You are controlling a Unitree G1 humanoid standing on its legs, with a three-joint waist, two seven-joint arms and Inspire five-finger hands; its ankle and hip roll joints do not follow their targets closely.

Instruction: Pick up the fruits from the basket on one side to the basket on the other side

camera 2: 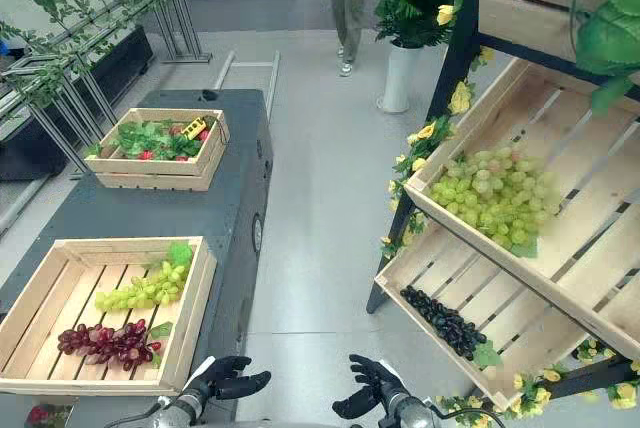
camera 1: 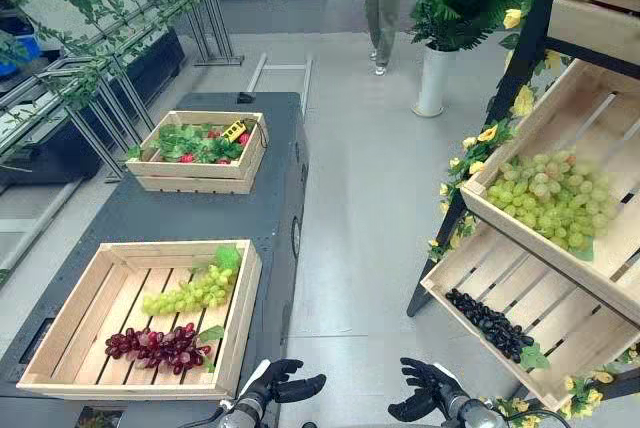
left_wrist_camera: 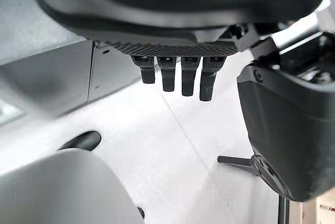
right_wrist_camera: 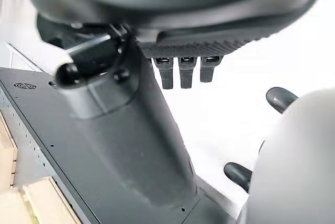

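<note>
Both robot hands hang low at the near edge of the scene, between the dark worktop (camera 1: 200, 213) on the left and the wooden shelf (camera 1: 520, 68) on the right. The left robot hand (camera 1: 285, 380) and the right robot hand (camera 1: 425, 388) are empty, with fingers loose and apart.

The near basket (camera 1: 240, 318) sits on the worktop just left of and beyond the left robot hand. In it, a bunch of green grapes (camera 1: 190, 293) lies slantwise from near-left to far-right. A bunch of red grapes (camera 1: 155, 346) lies closer in, its long axis running left to right.

Across the aisle, the lower shelf basket (camera 1: 520, 283) tilts towards the robot and holds black grapes (camera 1: 490, 323), far-right of the right robot hand.

The left robot hand looks the nearer to the worktop fruit, and the red bunch is the closest target. A reach from here would probably go left and forward over the basket's right wall.
</note>
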